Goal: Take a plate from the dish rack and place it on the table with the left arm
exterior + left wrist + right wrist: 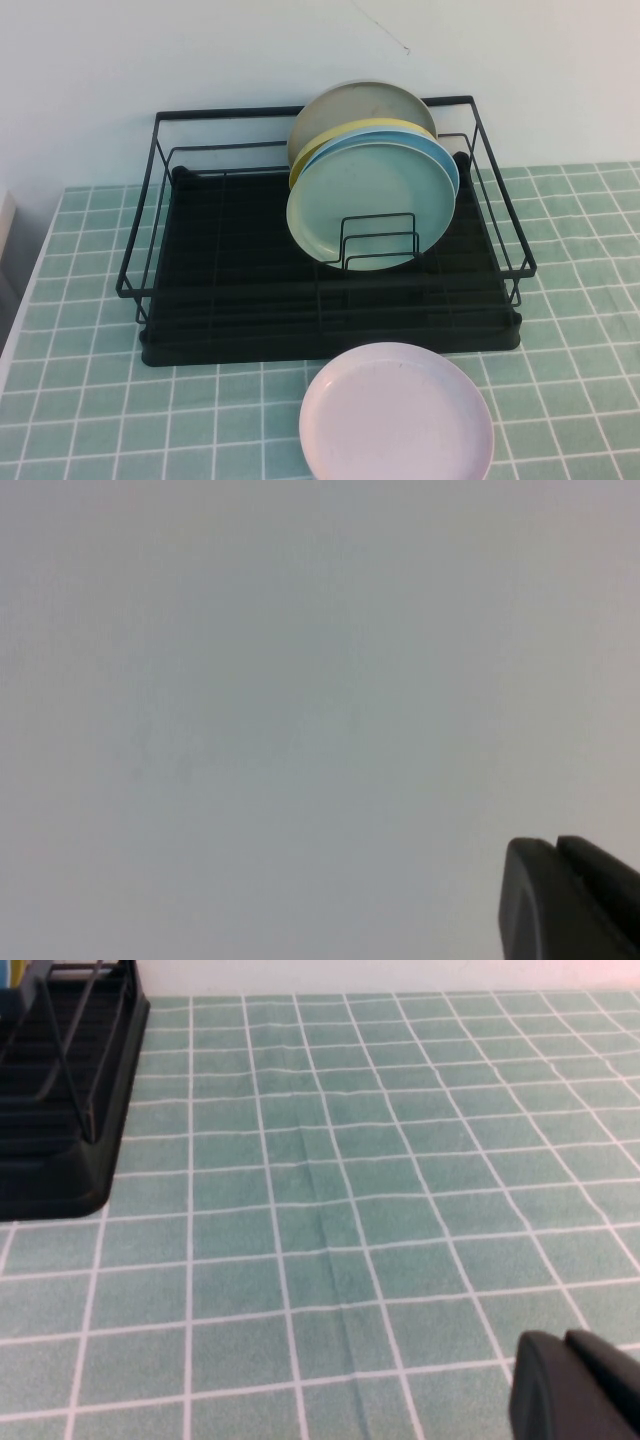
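The round pale mint-green plate (365,205) is standing upright at the front of a stack, leaning behind the small wire divider (378,243) in the right half of the large black wire dish rack (230,270). A sky-blue plate (440,160), a yellow plate (345,132) and a beige plate (350,105) are standing behind it. A pale pink plate (397,415) is lying flat on the light-green tiled table (90,420), just in front of the rack. The left gripper (575,900) is facing a blank wall, fingers pressed together and empty. The right gripper (580,1388) is hovering over bare tiles right of the rack, fingers closed.

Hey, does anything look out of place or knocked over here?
Nothing stands out. Plates lean upright in the dish rack, mint-green plate in front; a pink plate lies flat on the table. Left gripper and right gripper are shut, away from everything.
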Controlling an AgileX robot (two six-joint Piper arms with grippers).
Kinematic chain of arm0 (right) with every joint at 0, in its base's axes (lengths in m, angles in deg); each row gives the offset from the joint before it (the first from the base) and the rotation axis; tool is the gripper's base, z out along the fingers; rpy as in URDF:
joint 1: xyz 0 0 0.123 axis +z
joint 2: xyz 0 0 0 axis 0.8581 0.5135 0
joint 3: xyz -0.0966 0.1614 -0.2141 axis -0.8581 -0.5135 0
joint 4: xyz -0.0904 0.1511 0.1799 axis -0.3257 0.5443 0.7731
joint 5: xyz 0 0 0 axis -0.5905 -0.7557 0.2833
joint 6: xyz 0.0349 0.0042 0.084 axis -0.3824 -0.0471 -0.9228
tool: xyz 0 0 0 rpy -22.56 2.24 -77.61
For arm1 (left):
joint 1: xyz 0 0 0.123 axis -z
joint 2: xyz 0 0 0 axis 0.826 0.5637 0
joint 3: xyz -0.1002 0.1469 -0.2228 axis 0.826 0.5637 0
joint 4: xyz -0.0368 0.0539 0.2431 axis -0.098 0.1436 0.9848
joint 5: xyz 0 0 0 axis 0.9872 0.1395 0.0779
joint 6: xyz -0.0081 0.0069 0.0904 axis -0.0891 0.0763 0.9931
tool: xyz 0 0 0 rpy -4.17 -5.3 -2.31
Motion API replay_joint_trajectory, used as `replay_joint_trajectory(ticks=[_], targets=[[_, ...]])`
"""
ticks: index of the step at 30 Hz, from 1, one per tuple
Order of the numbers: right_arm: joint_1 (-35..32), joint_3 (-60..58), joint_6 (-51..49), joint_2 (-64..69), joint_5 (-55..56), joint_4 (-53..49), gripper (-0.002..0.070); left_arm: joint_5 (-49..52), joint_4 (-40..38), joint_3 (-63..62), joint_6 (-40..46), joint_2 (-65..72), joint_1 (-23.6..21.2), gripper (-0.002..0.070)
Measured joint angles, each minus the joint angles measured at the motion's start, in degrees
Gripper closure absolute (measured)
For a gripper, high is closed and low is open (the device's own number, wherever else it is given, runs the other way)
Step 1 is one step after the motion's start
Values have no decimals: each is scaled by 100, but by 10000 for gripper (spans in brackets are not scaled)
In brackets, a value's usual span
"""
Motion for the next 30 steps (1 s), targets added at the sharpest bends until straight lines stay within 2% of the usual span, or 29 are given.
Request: replay_joint_trajectory(ticks=[5,9,15,20,25,30], targets=[[0,0,0,0,0,0,678,1418,102,-696,46,1301,0,678],[0,0,0,0,0,2,678,1655,110,-741,171,1980,0,678],[0,0,0,0,0,2,678,1677,-746,-748,589,2840,69,678],[0,0,0,0,0,2,678,1827,-1353,-875,1988,3810,437,678],[0,0,0,0,0,2,678,2273,-2240,-1297,4385,4872,973,678],[0,0,0,0,-10,2,678,2791,-3929,-1872,6700,5996,1149,678]])
